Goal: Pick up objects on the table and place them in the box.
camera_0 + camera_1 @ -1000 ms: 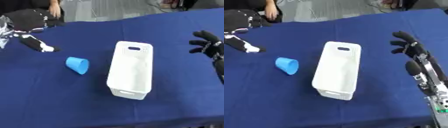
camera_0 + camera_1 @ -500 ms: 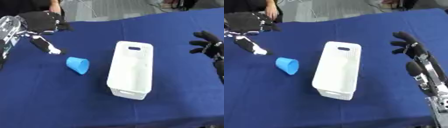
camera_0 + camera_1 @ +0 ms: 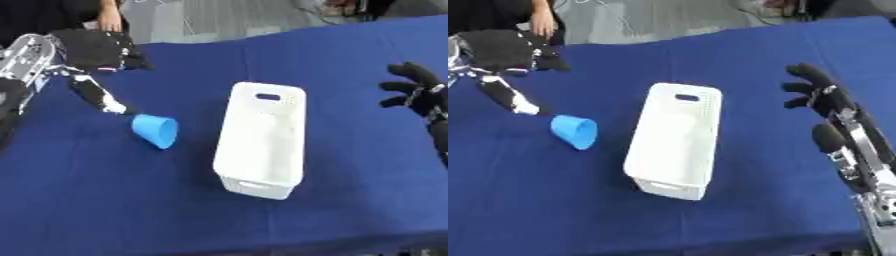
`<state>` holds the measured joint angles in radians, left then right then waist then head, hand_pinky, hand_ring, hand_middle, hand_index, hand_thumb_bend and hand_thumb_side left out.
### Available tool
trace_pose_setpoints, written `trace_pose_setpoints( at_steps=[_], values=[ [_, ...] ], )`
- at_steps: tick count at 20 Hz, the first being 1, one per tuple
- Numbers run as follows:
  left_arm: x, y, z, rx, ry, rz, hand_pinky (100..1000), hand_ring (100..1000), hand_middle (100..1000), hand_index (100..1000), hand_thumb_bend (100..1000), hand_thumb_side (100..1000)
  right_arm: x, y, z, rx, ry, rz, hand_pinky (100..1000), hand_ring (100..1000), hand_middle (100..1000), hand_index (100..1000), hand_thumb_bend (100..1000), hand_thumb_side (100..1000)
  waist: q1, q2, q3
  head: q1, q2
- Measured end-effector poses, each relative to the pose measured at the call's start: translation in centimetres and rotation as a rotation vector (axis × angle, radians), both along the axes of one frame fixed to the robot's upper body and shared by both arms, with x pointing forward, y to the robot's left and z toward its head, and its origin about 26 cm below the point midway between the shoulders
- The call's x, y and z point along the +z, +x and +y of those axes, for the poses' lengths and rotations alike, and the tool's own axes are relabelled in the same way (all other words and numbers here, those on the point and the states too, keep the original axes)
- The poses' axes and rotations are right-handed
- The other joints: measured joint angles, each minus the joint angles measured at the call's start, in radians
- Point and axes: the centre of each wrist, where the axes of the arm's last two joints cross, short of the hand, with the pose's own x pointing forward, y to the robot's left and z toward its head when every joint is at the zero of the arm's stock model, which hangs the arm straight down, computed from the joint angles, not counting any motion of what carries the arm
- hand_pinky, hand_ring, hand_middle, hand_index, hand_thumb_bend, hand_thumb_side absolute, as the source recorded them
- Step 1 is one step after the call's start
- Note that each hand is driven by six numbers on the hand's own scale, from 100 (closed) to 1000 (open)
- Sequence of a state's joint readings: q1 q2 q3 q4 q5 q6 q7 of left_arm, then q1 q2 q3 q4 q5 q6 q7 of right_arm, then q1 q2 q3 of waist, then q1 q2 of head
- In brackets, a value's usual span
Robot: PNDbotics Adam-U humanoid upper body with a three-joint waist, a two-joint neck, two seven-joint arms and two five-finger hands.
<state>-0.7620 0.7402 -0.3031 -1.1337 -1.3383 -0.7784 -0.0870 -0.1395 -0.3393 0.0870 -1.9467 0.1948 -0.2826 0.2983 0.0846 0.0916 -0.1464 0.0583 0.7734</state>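
My left hand [image 3: 92, 55] hovers beside the blue cup [image 3: 157, 131]; nothing held yet.

From my seat I see the cup lying on its side on the blue tablecloth [image 3: 105, 200], just left of the white box [image 3: 261, 140] (a long bin with a handle slot at its far end). My left hand's fingers are spread, its thumb pointing down at the cup's near end; whether it touches, I cannot tell. My right hand [image 3: 814, 92] hangs open, fingers relaxed, well right of the box.
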Motion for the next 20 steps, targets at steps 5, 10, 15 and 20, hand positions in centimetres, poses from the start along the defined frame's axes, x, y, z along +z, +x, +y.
trace_pose_setpoints(
  at_steps=[5,10,15,20],
  values=[
    [-0.5,0.1,0.0,-0.012,0.030,0.021,912,832,815,982,1000,930,0.0,0.0,0.0,0.000,-0.003,0.001,717,844,921,1000,559,1000,0.001,0.000,-0.003,0.004,0.000],
    [-1.1,0.1,-0.1,-0.023,0.051,0.043,912,832,817,976,1000,935,0.0,0.0,0.0,0.000,-0.003,0.001,717,844,921,1000,560,1000,0.002,0.001,-0.005,0.004,0.000],
    [-2.1,0.2,-0.3,-0.031,0.064,0.072,912,832,817,976,1000,937,0.0,0.0,0.0,0.000,-0.003,0.001,717,844,921,1000,560,1000,0.004,0.005,-0.006,0.004,0.000],
    [-2.5,0.3,-0.4,-0.035,0.071,0.086,911,831,817,975,1000,939,0.0,0.0,0.0,0.001,-0.004,0.000,717,844,921,1000,559,1000,0.004,0.005,-0.007,0.004,0.000]
  ],
)
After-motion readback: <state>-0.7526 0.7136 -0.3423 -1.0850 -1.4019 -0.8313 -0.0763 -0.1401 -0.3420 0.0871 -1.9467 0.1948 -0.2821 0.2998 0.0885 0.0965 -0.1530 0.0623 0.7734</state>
